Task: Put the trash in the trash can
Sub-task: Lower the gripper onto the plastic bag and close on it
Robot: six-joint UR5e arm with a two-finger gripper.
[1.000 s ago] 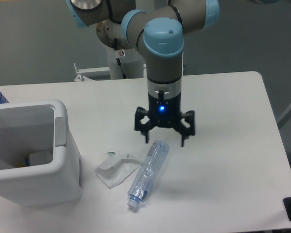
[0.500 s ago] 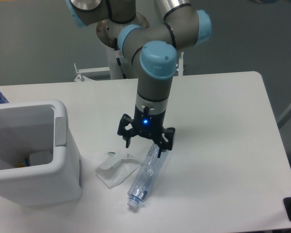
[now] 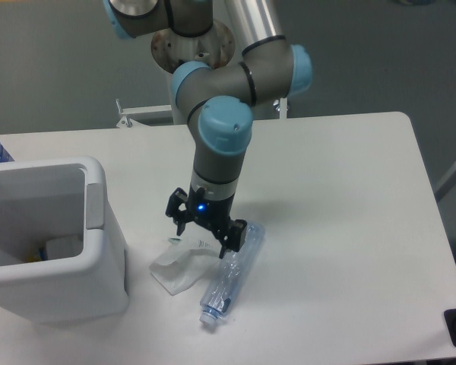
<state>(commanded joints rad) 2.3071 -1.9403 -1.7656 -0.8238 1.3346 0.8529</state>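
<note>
Jaws spread wide is what you see on your gripper [image 3: 206, 226], with nothing between them, hanging low over the worktop [image 3: 349, 198] right at the spot where the two pieces of trash meet. Over the last second the arm has swung the gripper leftward and forward, off the bare patch behind the bottle's far end, and tilted the wrist, so the fingers now straddle the upper edge of the paper wrapper [image 3: 184, 266] on one side and the far end of the crushed plastic bottle [image 3: 232, 280] on the other. That shift tells you the approach is narrowing toward a pick, though from this view you cannot say for certain which item is the target; the left finger sits over the wrapper's raised corner, the right finger looks to be touching or just beside the bottle's far end. Both items lie flat on the worktop, the wrapper touching the bottle along its side, the bottle running diagonally with its cap pointing toward the near edge. The trash can [image 3: 99, 266] stands to the left, just beside the wrapper, its opening facing up, with something pale already lying inside. Nothing is lifted yet, so the whole carry to the bin is ahead of you.
</note>
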